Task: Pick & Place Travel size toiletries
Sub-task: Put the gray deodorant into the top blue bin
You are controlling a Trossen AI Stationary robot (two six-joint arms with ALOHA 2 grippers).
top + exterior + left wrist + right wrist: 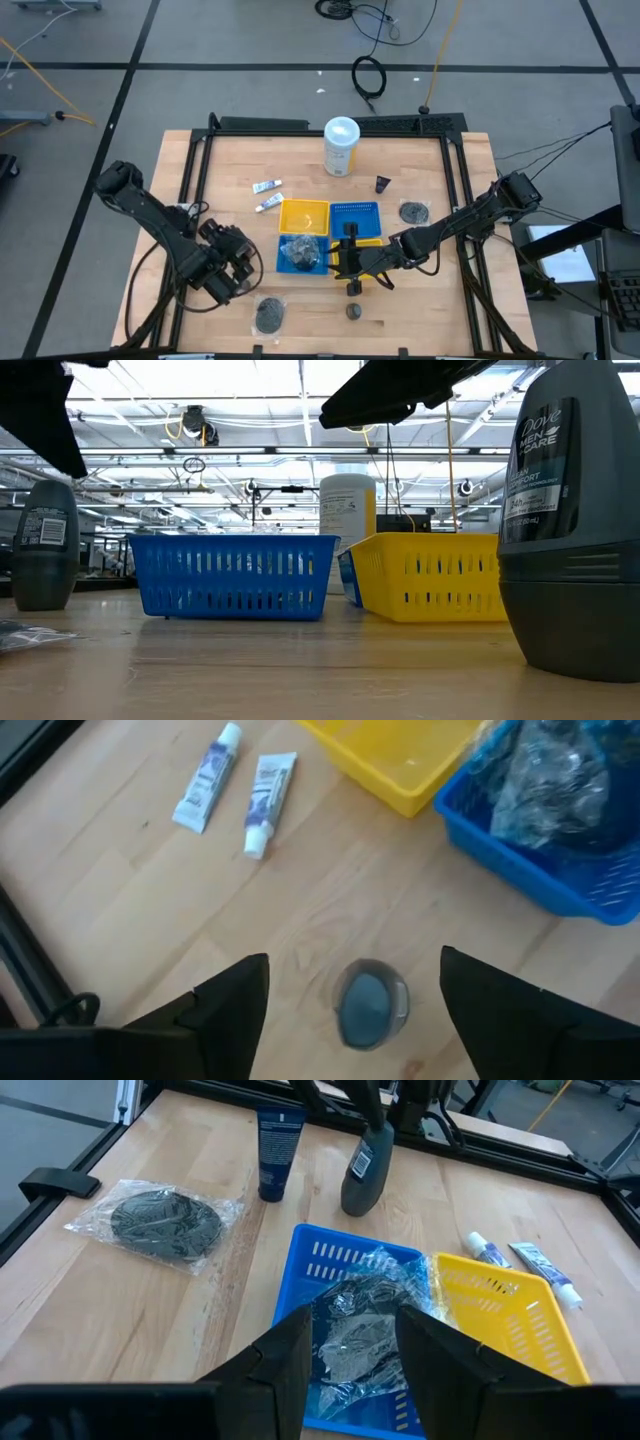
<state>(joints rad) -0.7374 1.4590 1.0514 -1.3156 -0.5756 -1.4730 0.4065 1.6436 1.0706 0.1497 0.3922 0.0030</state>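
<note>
1. We take the blue tray (330, 1248) that holds a bagged dark mesh puff (360, 1330) as our landmark; it sits near the table's middle, towards the front edge.
2. The left gripper (353, 960) hangs to the left of that tray with its fingers spread wide. It has hold of nothing.
3. A grey roll-on deodorant (370, 1005) stands upright on the wood between those fingers. There is bare table on both sides of it, so neither finger touches it.
4. The right gripper (350, 1320) hovers at the tray's right edge, pointing across it. Its fingers are parted and we see nothing between them but the puff lying in the tray below.
5. Two white toothpaste tubes (207, 777) and (268, 792) lie side by side on the table behind and left of the tray, near the yellow tray (400, 770) that adjoins its back.
6. A second bagged mesh puff (165, 1220) lies in front of and left of the tray.
7. A dark blue tube (279, 1140) stands upright left of the tray, just beside the deodorant.
8. A third puff (414, 212) lies well to the tray's right.
9. A Dove Men+Care deodorant (570, 520) stands in front of the tray, near the table's front edge.
</note>
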